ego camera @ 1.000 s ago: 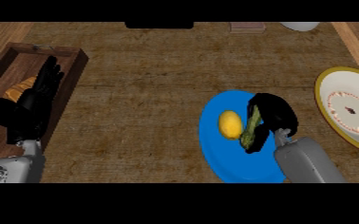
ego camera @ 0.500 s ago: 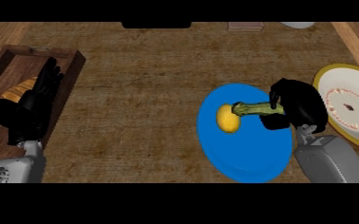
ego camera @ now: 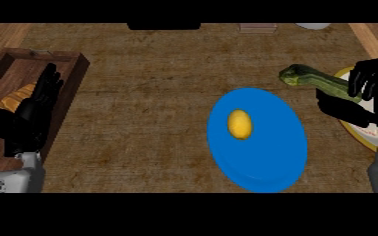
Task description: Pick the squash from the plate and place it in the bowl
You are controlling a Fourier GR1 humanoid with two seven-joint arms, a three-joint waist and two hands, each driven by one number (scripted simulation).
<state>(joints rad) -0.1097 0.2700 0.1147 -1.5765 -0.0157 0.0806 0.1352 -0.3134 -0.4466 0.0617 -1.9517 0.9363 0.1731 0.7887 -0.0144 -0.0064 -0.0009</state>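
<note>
Head view looks steeply down on the wooden counter, and my right hand shows at the right edge, fingers and thumb curled round the green squash. I hold the squash tilted, its blunt end pointing up and left, clear of the blue plate and reaching over the rim of the cream bowl, which my hand mostly hides. On the blue plate a small yellow lemon-like fruit lies a little left of the middle. My left hand rests at the left edge, fingers straight and pointing up, grasping nothing, over a dark wooden tray that holds something orange I cannot make out. At the counter's far edge sit a dark object, a small pinkish box and a pale dish.
</note>
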